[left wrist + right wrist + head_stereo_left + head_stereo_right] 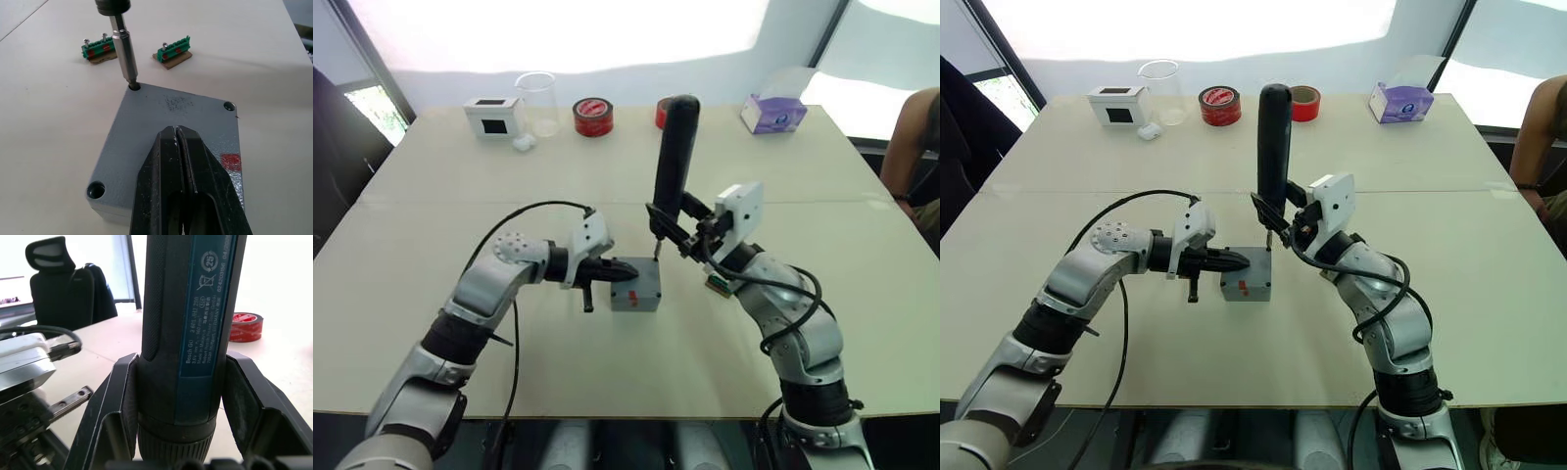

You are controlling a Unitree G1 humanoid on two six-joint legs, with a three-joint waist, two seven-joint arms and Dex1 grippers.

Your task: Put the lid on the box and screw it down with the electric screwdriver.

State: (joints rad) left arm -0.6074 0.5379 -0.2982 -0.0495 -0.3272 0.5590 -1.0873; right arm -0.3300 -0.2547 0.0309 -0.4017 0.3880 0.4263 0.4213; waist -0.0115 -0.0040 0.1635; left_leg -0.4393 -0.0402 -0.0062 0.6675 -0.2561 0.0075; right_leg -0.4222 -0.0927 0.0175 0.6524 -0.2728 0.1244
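I pressed my left gripper (177, 134), black fingers together, on the speckled grey lid (195, 115); my right gripper (181, 396) clamped the matte black electric screwdriver (673, 162).

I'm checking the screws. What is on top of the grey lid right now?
The left tool, shut, presses on the lid; the screwdriver bit sits in one corner hole. Any screw under the bit is hidden.

- I see strong daylight from the far windows, blown out to white glare above the table (431, 294).
- The tabletop is evenly bright; shadows under the arms are soft and faint.
- In the right wrist view the electric screwdriver (188, 333) is sharp, while the chair (58, 279) behind looks soft and backlit.
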